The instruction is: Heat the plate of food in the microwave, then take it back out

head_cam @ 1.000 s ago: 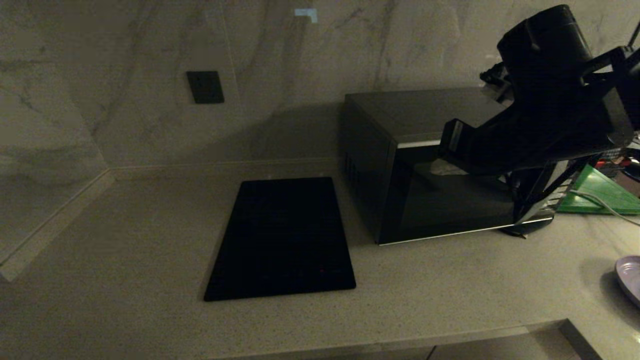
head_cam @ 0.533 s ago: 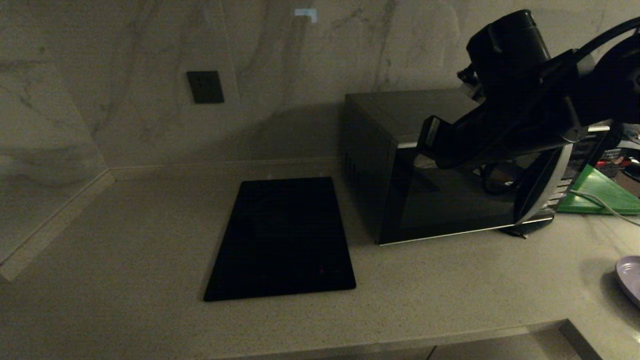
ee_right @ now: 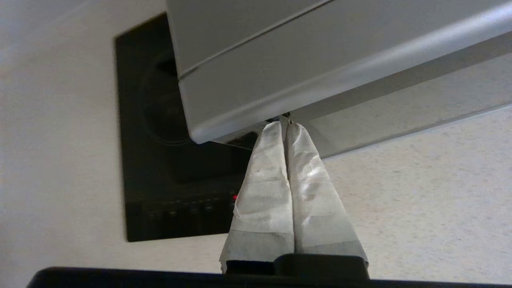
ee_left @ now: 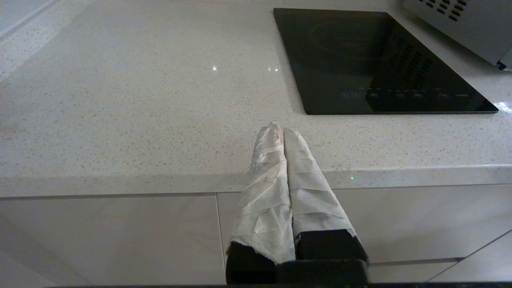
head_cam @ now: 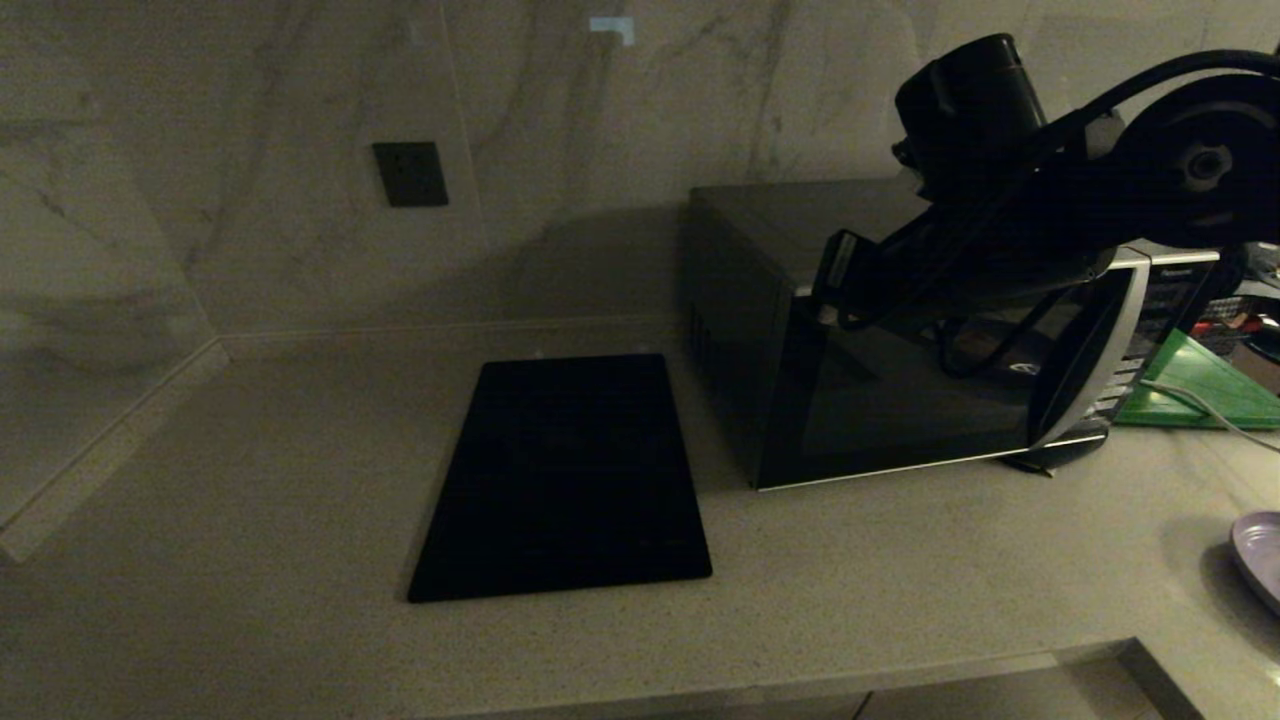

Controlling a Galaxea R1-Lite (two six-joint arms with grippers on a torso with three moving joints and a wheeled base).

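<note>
At the far right edge of the head view I can see only a sliver of the plate of food, a lavender rim cut off by the frame, resting on the countertop well apart from the microwave. What lies on the plate is out of sight, so I cannot tell its contents. The microwave stands against the marble backsplash, its black glass door facing me and closed as far as I can judge; nothing shows through the dark glass. Much of its upper front is hidden behind my right arm, which reaches across above it. The curved silver handle shows only in part below the arm.

From the right wrist view, my right gripper sits with its taped fingers pressed together, holding nothing, their tips just beside the microwave's upper front left corner; whether they touch it I cannot tell. The black cooktop panel lies flat on the counter just beside the microwave's left side. A green board peeks out past the microwave on the right, partly hidden, with a white cable across it.

My left gripper is not visible from the head view; its own camera shows it off the counter's front edge, taped fingers closed together and empty, with cabinet fronts below.
</note>
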